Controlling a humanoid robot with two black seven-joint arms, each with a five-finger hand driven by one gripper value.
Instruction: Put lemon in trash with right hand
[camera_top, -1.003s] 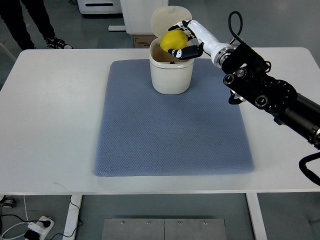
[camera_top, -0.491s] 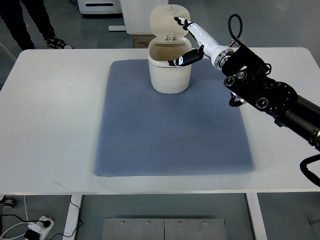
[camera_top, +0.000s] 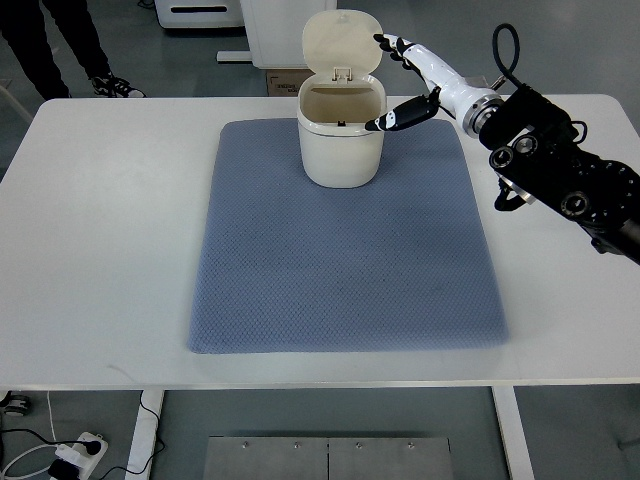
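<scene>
Right hand (camera_top: 412, 78): at the far right of the bin (camera_top: 342, 135), arm entering from the right edge. Fingers (camera_top: 392, 119) spread and released, grasping nothing; one dark-tipped finger reaching toward the bin's right rim, another pointing up near the lid (camera_top: 342, 42). Contact between fingertip and rim: cannot tell.

Bin: cream, upright, on the far part of the blue mat (camera_top: 345, 250), lid hinged open and tilted back.

Lemon: not visible anywhere on the mat, on the desk (camera_top: 110, 230), or in the hand. Bin interior only partly visible from this angle, pale cream inside; no yellow to be made out. Judged most likely inside the bin, since the hand is empty just beside the opening and no lemon lies outside.

Left hand: not in view.

Task status, as a judgement: drop appears done. Remaining: withdrawal of the right arm clear of the bin, with care not to catch the rim or knock the open lid. Lid closing not asked for by the task.

Other items: a person's legs and shoes (camera_top: 105, 85) on the floor beyond the far left corner of the desk; a power strip (camera_top: 75, 452) on the floor at near left.
</scene>
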